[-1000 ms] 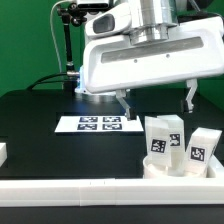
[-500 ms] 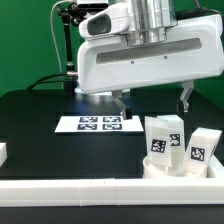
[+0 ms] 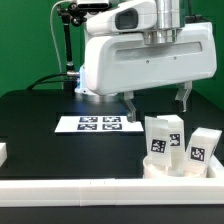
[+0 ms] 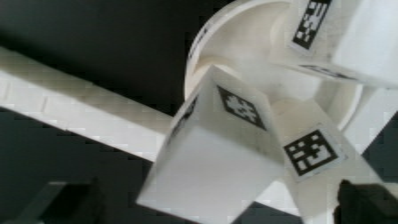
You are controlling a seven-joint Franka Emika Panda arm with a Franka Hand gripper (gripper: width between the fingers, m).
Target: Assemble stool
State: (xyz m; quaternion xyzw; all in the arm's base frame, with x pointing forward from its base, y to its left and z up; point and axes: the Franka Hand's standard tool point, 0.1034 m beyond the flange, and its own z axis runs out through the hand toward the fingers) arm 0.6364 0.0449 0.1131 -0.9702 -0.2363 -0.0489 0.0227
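Tagged white leg blocks (image 3: 163,138) (image 3: 201,147) stand on the round white seat disc (image 3: 160,167) at the exterior view's right front. My gripper (image 3: 156,100) hangs open and empty above and just behind them, with one finger (image 3: 130,104) on each side. In the wrist view a tagged leg block (image 4: 228,150) fills the space between my dark fingertips (image 4: 64,200). The seat disc's rim (image 4: 240,40) curves beyond it. Nothing is held.
The marker board (image 3: 98,124) lies flat on the black table at centre. A long white border rail (image 3: 100,194) runs along the front edge and also shows in the wrist view (image 4: 71,100). A small white part (image 3: 3,153) sits at the left edge.
My gripper has turned in place, still standing above and just behind the leg blocks. The blocks and seat disc have not moved.
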